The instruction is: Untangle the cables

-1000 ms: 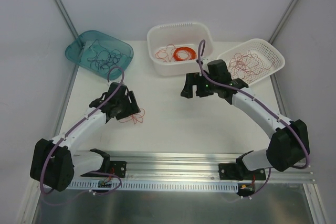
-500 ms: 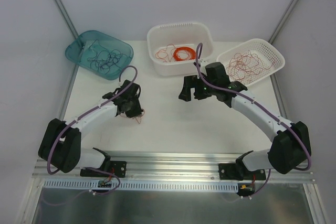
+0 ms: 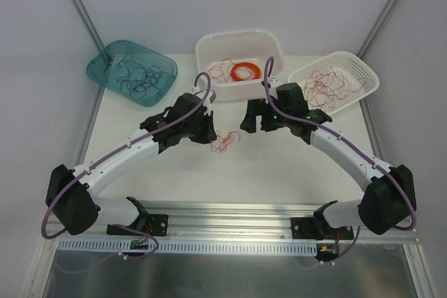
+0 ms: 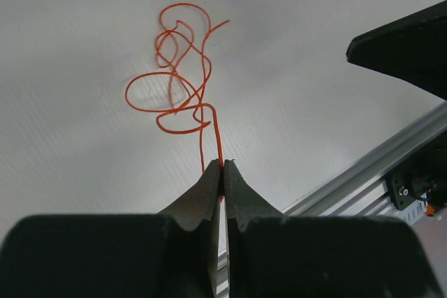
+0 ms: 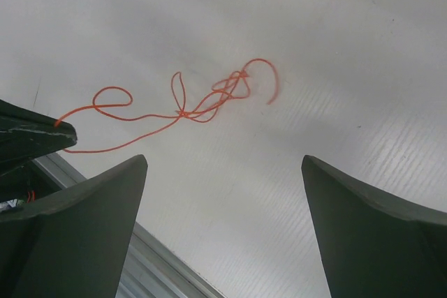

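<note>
A small tangle of orange-red cables [image 3: 225, 141] hangs at the middle of the white table, between the two arms. My left gripper [image 3: 209, 132] is shut on one strand of it. In the left wrist view the fingertips [image 4: 222, 167] pinch that strand, and the loops of the cables [image 4: 183, 68] trail out beyond them. My right gripper [image 3: 253, 118] is open just right of the tangle and holds nothing. In the right wrist view the cables [image 5: 209, 102] lie ahead of the wide-open right gripper [image 5: 225, 162], apart from it.
A teal tray [image 3: 105, 61] with black wires sits at the back left. A white basket [image 3: 239, 38] at the back middle holds an orange coil and loose strands. Another white basket [image 3: 363, 75] with dark red wires stands at the back right. An aluminium rail [image 3: 230, 214] runs along the near edge.
My left gripper closed on the orange-red cables at the left and carried them right to the table's middle. The right arm barely moved and stayed open.
</note>
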### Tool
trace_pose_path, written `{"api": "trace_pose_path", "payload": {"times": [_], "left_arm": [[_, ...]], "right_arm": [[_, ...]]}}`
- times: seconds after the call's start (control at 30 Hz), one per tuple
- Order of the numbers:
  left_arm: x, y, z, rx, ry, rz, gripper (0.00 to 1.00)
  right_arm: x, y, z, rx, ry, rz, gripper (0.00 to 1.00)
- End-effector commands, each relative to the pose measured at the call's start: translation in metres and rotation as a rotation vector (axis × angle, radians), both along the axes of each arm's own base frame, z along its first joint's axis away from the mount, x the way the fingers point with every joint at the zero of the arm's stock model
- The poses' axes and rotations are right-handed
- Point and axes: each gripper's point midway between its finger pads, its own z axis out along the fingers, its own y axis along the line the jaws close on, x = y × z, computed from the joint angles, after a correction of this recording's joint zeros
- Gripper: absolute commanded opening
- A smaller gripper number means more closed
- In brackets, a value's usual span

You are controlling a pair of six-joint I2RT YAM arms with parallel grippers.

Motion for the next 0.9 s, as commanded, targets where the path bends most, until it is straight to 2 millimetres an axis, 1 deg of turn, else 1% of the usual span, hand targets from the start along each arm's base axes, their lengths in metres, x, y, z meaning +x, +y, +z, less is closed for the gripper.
{"api": "trace_pose_path", "payload": {"times": [0.0,0.03,0.07,0.1,0.13,0.2,0.23,0.3,0.33,0.4,0.43,0.47,0.5,0.53,0.57,0.63,0.67,0.73,0.83,0.87], "left_arm": [[-0.005,0.005,0.023,-0.025,-0.076,-0.053,0.0],[-0.007,0.008,0.019,-0.017,-0.073,-0.051,0.0],[-0.008,0.009,0.021,-0.022,-0.083,-0.048,0.0],[-0.008,0.01,0.018,-0.018,-0.082,-0.047,0.0],[-0.01,0.012,0.012,-0.008,-0.072,-0.046,0.0],[-0.012,0.011,0.005,-0.004,-0.055,-0.049,0.0],[-0.012,0.011,0.001,-0.005,-0.046,-0.048,0.0],[-0.015,0.009,-0.003,-0.013,-0.027,-0.052,0.0],[-0.016,0.009,-0.006,-0.013,-0.023,-0.052,0.0],[-0.016,0.01,-0.007,-0.016,-0.025,-0.045,0.0],[-0.017,0.011,-0.011,-0.011,-0.02,-0.044,0.0],[-0.017,0.012,-0.009,-0.015,-0.025,-0.042,0.0],[-0.017,0.012,-0.009,-0.016,-0.028,-0.041,0.0],[-0.018,0.013,-0.01,-0.016,-0.028,-0.038,0.0],[-0.018,0.014,-0.01,-0.017,-0.027,-0.035,0.0],[-0.019,0.016,-0.012,-0.014,-0.028,-0.027,0.0],[-0.019,0.016,-0.011,-0.018,-0.029,-0.023,0.0],[-0.02,0.017,-0.012,-0.018,-0.029,-0.017,0.0],[-0.021,0.019,-0.013,-0.021,-0.032,-0.01,0.0],[-0.022,0.02,-0.014,-0.019,-0.031,-0.011,0.0]], "right_arm": [[0.004,0.009,-0.004,0.049,0.014,0.007,0.98],[0.002,0.011,-0.01,0.049,0.029,0.01,0.98],[0.004,0.013,-0.012,0.062,0.035,0.008,0.99],[0.004,0.016,-0.021,0.054,0.053,0.012,0.99],[0.004,0.017,-0.026,0.049,0.06,0.013,0.97],[0.005,0.021,-0.037,0.029,0.068,0.021,0.92],[0.006,0.023,-0.048,0.01,0.09,0.021,0.9],[0.008,0.026,-0.057,-0.004,0.101,0.014,0.86],[0.008,0.028,-0.068,-0.017,0.129,0.007,0.84],[0.01,0.036,-0.073,-0.016,0.134,0.005,0.8],[0.012,0.039,-0.075,-0.009,0.143,-0.002,0.78],[0.011,0.044,-0.081,-0.009,0.162,0.007,0.75],[0.013,0.05,-0.079,-0.003,0.16,0.015,0.71],[0.01,0.057,-0.08,-0.001,0.155,0.042,0.7],[0.007,0.061,-0.086,-0.011,0.167,0.057,0.66],[0.003,0.072,-0.087,0.005,0.178,0.093,0.6],[0.001,0.075,-0.09,0.014,0.193,0.094,0.53],[-0.002,0.078,-0.097,0.018,0.21,0.095,0.5],[-0.003,0.085,-0.1,0.037,0.228,0.088,0.49],[-0.003,0.087,-0.102,0.04,0.241,0.081,0.44]]}}
